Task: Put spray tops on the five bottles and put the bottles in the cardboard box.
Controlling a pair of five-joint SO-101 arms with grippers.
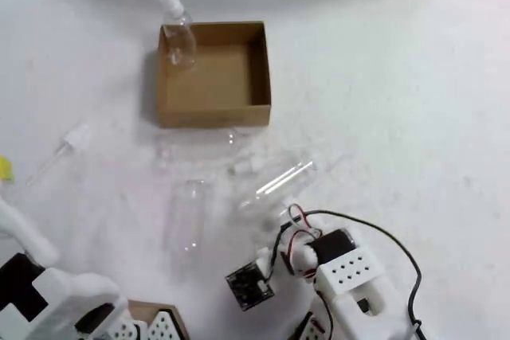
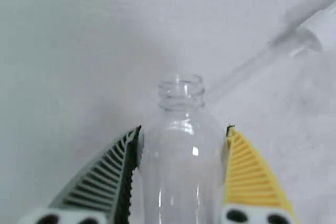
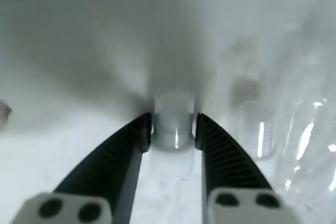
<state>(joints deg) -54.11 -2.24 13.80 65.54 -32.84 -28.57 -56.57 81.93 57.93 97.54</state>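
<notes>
Risk: the capless bottle (image 2: 181,182) is slick, and I judge it could twist or slip in my left end effector (image 2: 182,129), whose fingers (image 2: 113,177) clamp its shoulders, open neck just past the tips. Right end effector (image 3: 173,120): closed on a small clear cylinder (image 3: 173,136); what part it is I cannot tell. Loose spray top (image 2: 300,39) lies nearby on the worktop (image 2: 63,51).

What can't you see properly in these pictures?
High view: clear bottles lying on the white table fade into it; their number is uncertain.
Right wrist view: the small clear piece in the right gripper is blurred; unidentifiable.
Left wrist view: the open-necked bottle in the left gripper is cut off by the picture's edge.
</notes>
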